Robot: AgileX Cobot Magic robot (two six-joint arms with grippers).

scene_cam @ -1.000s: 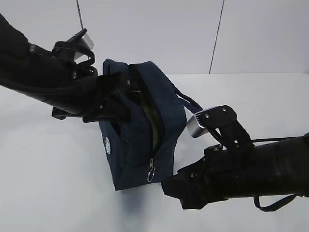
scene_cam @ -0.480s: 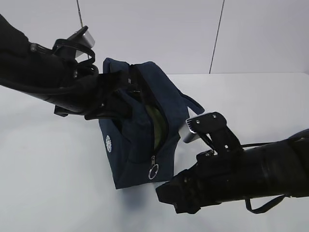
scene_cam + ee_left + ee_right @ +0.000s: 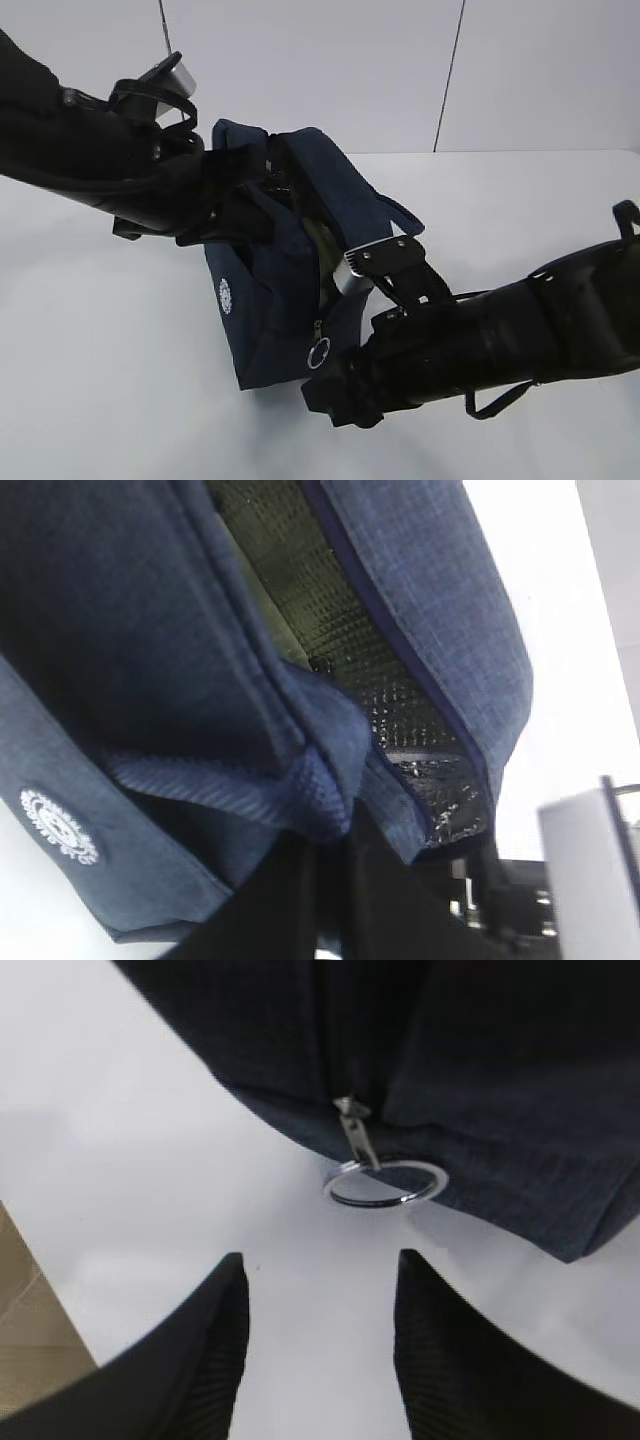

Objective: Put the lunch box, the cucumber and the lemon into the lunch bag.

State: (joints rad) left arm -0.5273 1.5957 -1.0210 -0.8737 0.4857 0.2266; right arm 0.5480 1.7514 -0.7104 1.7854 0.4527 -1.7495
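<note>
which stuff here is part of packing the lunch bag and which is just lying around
Part of the job:
- lunch bag, partly unzipped
- its zipper ring pull
- left gripper, shut on the bag's fabric
- right gripper, open, just short of the ring pull

Just lying about:
- nothing else on the white table

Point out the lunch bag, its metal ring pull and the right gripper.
lunch bag [image 3: 255, 300]: exterior view, navy side panel.
metal ring pull [image 3: 385, 1183]: right wrist view, ring's rim.
right gripper [image 3: 320, 1340]: right wrist view, gap between open fingertips.

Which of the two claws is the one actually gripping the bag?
The left gripper, shut on the lunch bag near its opening. The right gripper is open, short of the ring pull.
</note>
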